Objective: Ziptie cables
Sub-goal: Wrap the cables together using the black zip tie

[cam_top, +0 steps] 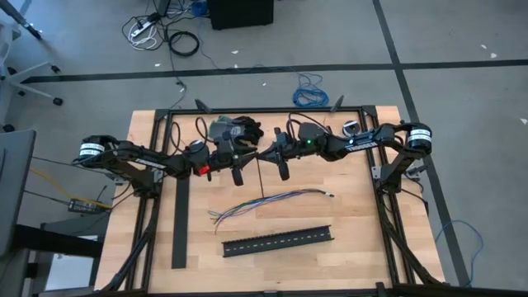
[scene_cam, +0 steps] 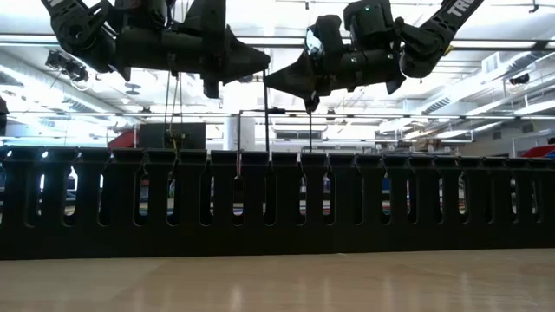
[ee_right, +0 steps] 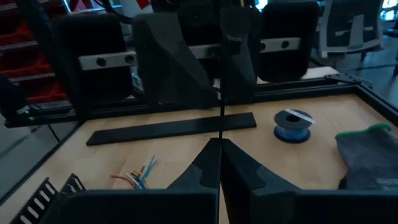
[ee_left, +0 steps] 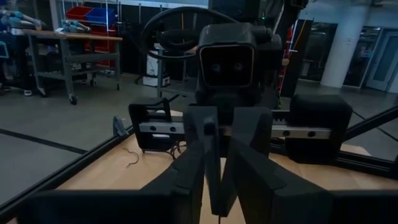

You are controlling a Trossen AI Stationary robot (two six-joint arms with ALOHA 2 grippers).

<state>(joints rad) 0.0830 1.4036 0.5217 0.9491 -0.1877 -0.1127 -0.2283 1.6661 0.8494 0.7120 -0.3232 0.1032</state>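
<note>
Seen from above, a wooden table [cam_top: 355,214] carries a loose bundle of thin coloured cables [cam_top: 268,202] lying flat near its middle. The bundle is the landmark here. One end is splayed into separate wire tips, pointing towards the left arm's side; the other end tapers towards the right arm's side.

Just in front of the cables, nearer the table's front edge, lies a black slotted channel [cam_top: 276,239] of about the same length. A flat black bar [cam_top: 180,223] lies beyond the splayed end, well apart from it.

Both arms are raised above the table, behind the cables, with their grippers meeting tip to tip. The left gripper [cam_top: 238,173] has its fingers only narrowly parted. The right gripper [cam_top: 282,169] is closed tight. A thin dark strip [cam_top: 261,177], probably a ziptie, hangs straight down between them. The right wrist view shows it rising from the pinched right fingertips [ee_right: 219,149]. Whether the left gripper also grips it cannot be told.

The cables are untouched and not yet tied.

The cables look very light, soft and floppy, so the strands will likely sag and spread when lifted. The insulation may be a little slippery. The best place to take hold is probably the middle, where the strands run close together, not the splayed end.
</note>
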